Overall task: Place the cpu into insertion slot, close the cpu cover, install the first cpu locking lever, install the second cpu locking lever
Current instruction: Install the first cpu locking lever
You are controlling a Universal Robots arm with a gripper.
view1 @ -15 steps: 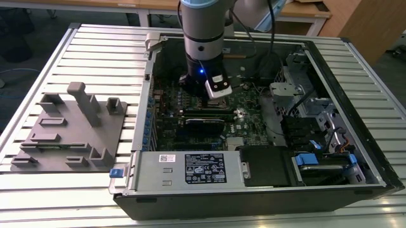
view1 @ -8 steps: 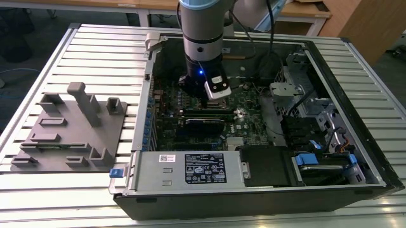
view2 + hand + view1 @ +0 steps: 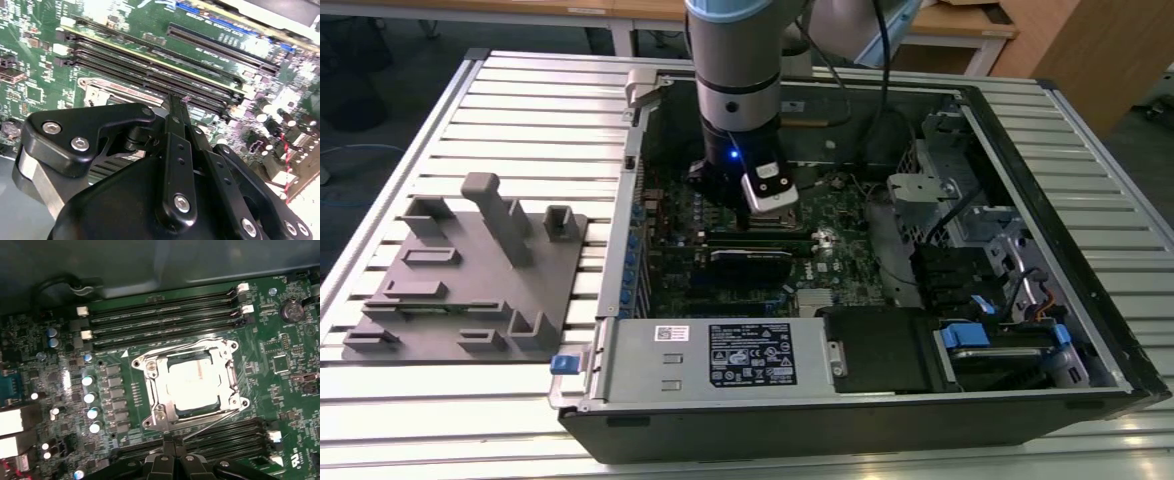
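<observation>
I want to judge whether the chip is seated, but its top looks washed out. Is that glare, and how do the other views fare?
Yes: in the first wrist view glare bleaches the cpu inside the cpu cover. In the second wrist view the gripper blocks the socket and bright patches wash out the board's corners. In the exterior view the arm shades the motherboard.
</observation>
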